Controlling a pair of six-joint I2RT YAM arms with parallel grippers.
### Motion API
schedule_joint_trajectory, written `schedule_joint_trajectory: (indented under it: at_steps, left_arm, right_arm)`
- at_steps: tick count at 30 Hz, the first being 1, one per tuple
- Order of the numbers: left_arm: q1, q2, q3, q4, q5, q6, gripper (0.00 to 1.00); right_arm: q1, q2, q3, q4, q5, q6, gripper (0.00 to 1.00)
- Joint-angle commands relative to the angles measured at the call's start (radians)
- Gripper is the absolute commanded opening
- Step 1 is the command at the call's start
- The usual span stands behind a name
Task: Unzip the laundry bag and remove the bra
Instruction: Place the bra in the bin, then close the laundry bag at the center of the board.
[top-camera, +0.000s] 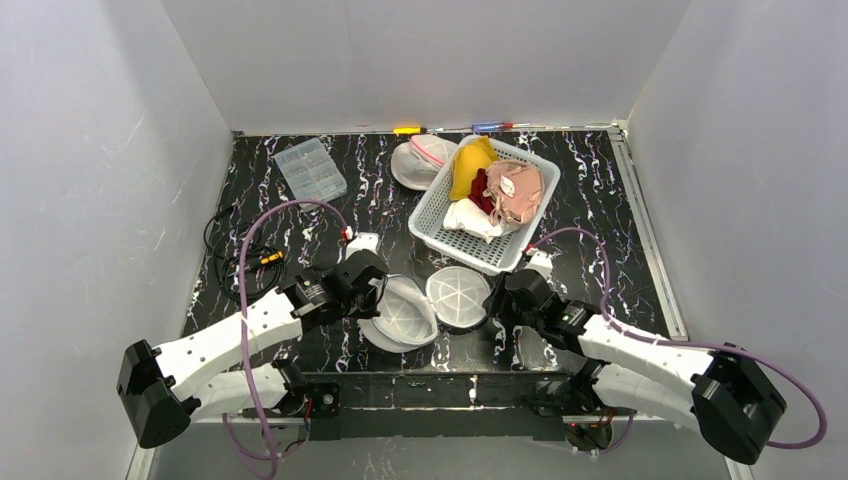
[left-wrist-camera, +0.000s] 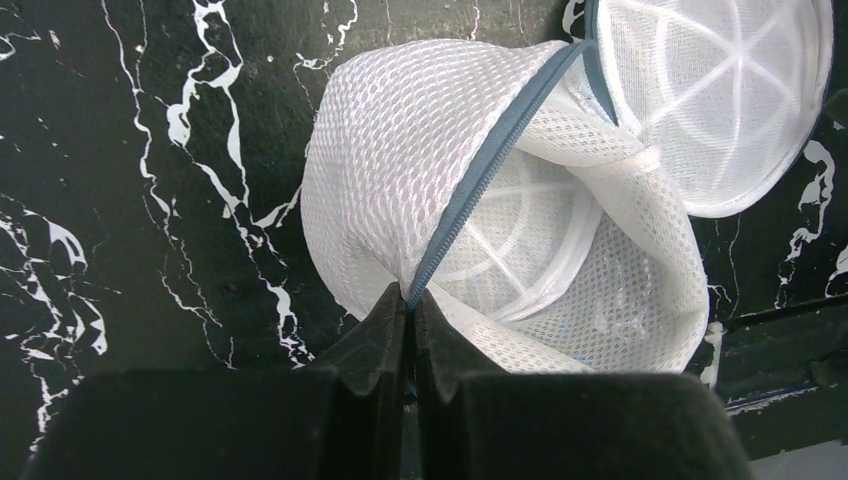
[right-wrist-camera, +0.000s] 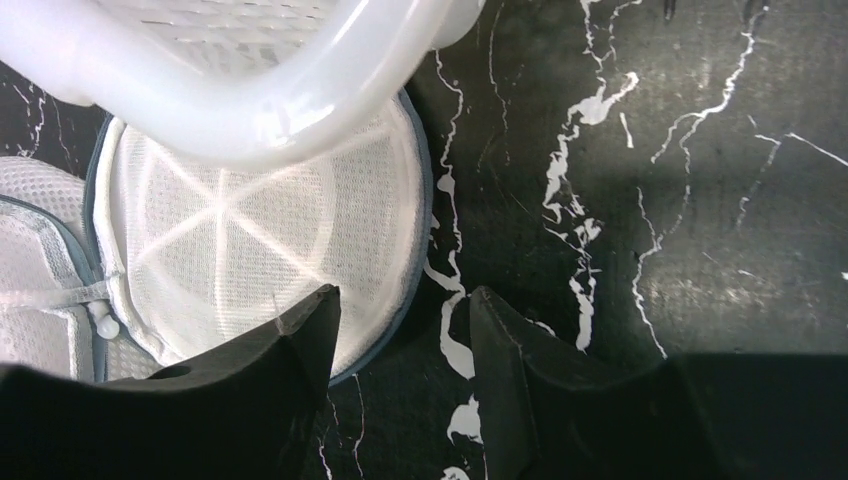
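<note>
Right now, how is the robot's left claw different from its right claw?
The left claw is shut, but the right claw is open. The left claw pinches the laundry bag at the edge by its grey zipper. The right claw holds nothing: one finger is over the bag's flat round half and the other is over the table. Both claws are black and sit beside the same white mesh bag.

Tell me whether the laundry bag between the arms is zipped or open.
Open: the laundry bag lies in two spread halves, its grey zipper edge parted, the ribbed inside showing.
</note>
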Motion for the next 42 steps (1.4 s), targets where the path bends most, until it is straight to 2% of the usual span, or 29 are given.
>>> schedule_joint_trajectory:
  at_steps: [1,6,10,15,18,22,29,35,42]
  left_arm:
    - [-0.002,-0.008,-0.018,0.013,0.012,-0.030,0.00]
    - [-0.002,-0.009,-0.028,0.028,0.024,-0.036,0.00]
    - [-0.002,-0.012,-0.030,0.030,0.029,-0.035,0.00]
    - [-0.002,-0.030,-0.037,0.030,0.028,-0.034,0.00]
    - [-0.002,-0.041,-0.038,0.029,0.028,-0.034,0.00]
    - [-0.002,-0.067,-0.039,0.021,0.025,-0.038,0.00]
    - [-0.001,-0.140,-0.049,0.011,-0.019,-0.051,0.00]
    - [-0.003,-0.155,-0.053,0.073,-0.031,-0.045,0.00]
    - [0.000,-0.034,0.022,0.130,-0.047,-0.011,0.00]
  right_arm:
    - [0.005,0.052,0.004,0.123,0.021,0.037,0.57]
    - [0.004,0.130,0.007,0.153,0.025,0.037,0.49]
    - [0.004,0.167,0.007,0.166,0.033,0.039,0.38]
    - [0.004,0.160,0.003,0.160,0.022,0.036,0.18]
    - [0.004,0.123,0.022,0.120,0.006,0.007,0.01]
    - [0.008,0.036,0.082,0.052,-0.054,-0.128,0.01]
    - [0.027,-0.069,0.364,-0.200,-0.082,-0.415,0.01]
    - [0.040,-0.029,0.588,-0.310,-0.033,-0.605,0.01]
    - [0.077,0.058,0.749,-0.328,0.100,-0.736,0.01]
